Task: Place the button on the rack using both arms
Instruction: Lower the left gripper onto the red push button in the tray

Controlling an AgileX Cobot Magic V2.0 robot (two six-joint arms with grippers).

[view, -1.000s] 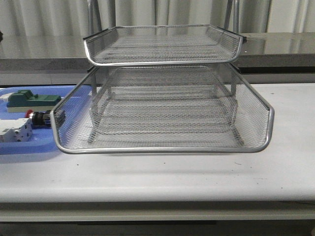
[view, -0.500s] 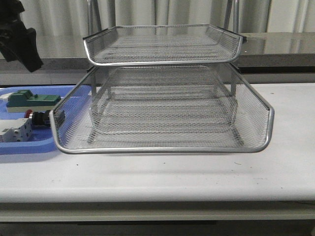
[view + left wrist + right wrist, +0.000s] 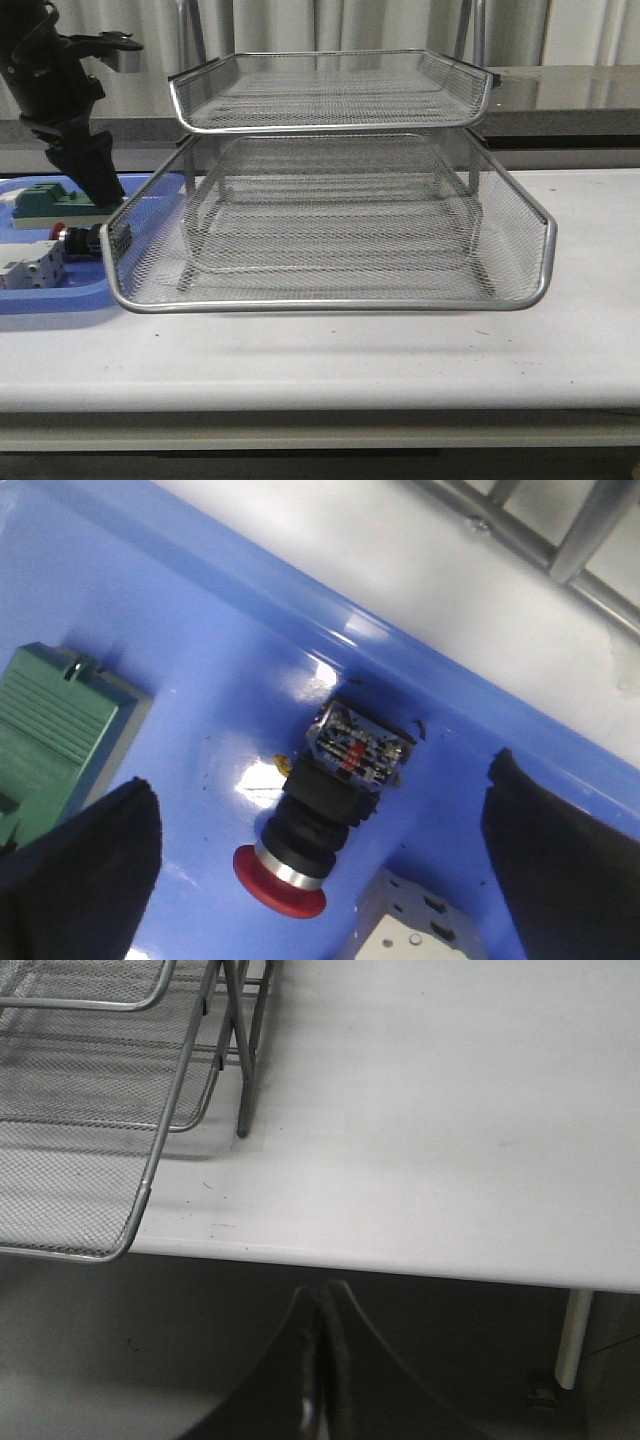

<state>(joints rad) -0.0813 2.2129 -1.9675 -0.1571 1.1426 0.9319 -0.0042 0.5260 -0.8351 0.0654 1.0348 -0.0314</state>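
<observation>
The button (image 3: 76, 238), with a red head and black body, lies on its side in the blue plastic tray (image 3: 50, 300), just left of the silver wire rack (image 3: 330, 303). My left gripper (image 3: 103, 190) hangs just above and behind it. In the left wrist view the button (image 3: 318, 820) lies between my two black fingers (image 3: 85, 870), which stand wide apart and clear of it; the left gripper (image 3: 318, 775) is open and empty. My right gripper (image 3: 322, 1360) is shut and empty, held up just past the table's front edge near the rack's right corner (image 3: 150, 1175). It is out of the front view.
A green-topped block (image 3: 50, 200) and a white circuit breaker (image 3: 30, 268) share the blue tray beside the button; both show in the left wrist view, the green block (image 3: 60, 720) and the breaker (image 3: 420, 930). The rack fills the table's middle. White tabletop (image 3: 450, 1110) lies right of it.
My left arm has come down from the upper left corner of the front view to just above the blue tray. The button and the rack have not moved.
</observation>
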